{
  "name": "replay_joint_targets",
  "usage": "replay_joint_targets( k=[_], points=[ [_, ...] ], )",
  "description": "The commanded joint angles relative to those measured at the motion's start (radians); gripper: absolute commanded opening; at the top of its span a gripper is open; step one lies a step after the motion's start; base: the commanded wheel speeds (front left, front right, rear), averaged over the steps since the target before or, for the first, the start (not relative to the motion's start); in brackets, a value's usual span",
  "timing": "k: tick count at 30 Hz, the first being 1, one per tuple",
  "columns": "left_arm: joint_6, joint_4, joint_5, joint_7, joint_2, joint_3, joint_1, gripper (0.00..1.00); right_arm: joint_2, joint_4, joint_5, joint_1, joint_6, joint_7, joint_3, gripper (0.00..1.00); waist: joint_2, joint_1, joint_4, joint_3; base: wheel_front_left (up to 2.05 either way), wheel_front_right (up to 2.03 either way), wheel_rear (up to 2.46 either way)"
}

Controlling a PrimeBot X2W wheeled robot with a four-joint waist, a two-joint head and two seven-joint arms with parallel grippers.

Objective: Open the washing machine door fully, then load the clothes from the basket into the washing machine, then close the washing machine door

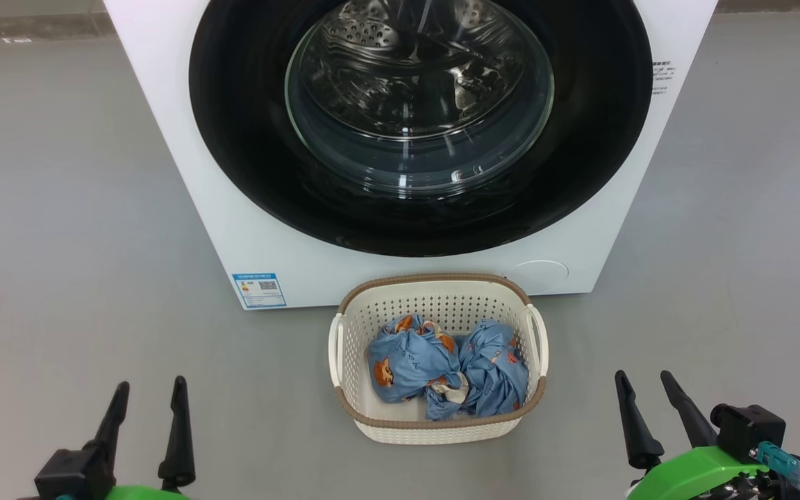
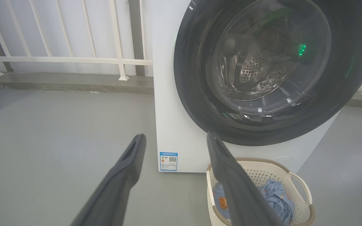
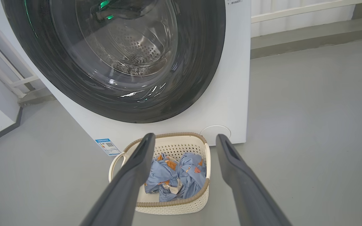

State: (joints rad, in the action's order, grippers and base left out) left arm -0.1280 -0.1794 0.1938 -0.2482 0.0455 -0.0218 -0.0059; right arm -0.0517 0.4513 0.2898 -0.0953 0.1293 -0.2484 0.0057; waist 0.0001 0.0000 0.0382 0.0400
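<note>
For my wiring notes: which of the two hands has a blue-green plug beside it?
The right hand, at the head view's lower right: a blue-green plug sits by its base. The left hand has a black and green base.

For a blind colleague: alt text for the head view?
A white washing machine, round black-rimmed door slightly ajar, stands behind a cream basket of blue clothes. The left gripper and right gripper, both open, occupy the bottom corners.
</note>
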Motion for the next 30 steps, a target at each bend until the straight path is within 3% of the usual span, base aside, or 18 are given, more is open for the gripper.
replay_joint_targets(
  k=[1,21,30],
  points=[
    [-0.003,0.021,-0.007,-0.014,0.017,-0.036,-0.047,1.0,0.0,-0.023,-0.016,-0.043,0.001,-0.013,0.02,1.0,-0.0001,0.0,0.0,-0.001,0.0,0.0,0.0],
    [-0.003,-0.013,-0.007,-0.014,0.018,-0.04,-0.052,1.0,0.001,-0.038,-0.002,-0.036,0.001,-0.013,0.01,1.0,-0.0001,0.0,-0.001,-0.004,0.01,0.01,-0.01],
    [-0.003,-0.012,-0.012,-0.014,0.021,-0.036,-0.053,1.0,0.001,-0.039,0.001,-0.037,0.001,-0.013,0.01,1.0,-0.0001,0.0,-0.004,0.0,0.48,0.48,-0.97]
  ],
)
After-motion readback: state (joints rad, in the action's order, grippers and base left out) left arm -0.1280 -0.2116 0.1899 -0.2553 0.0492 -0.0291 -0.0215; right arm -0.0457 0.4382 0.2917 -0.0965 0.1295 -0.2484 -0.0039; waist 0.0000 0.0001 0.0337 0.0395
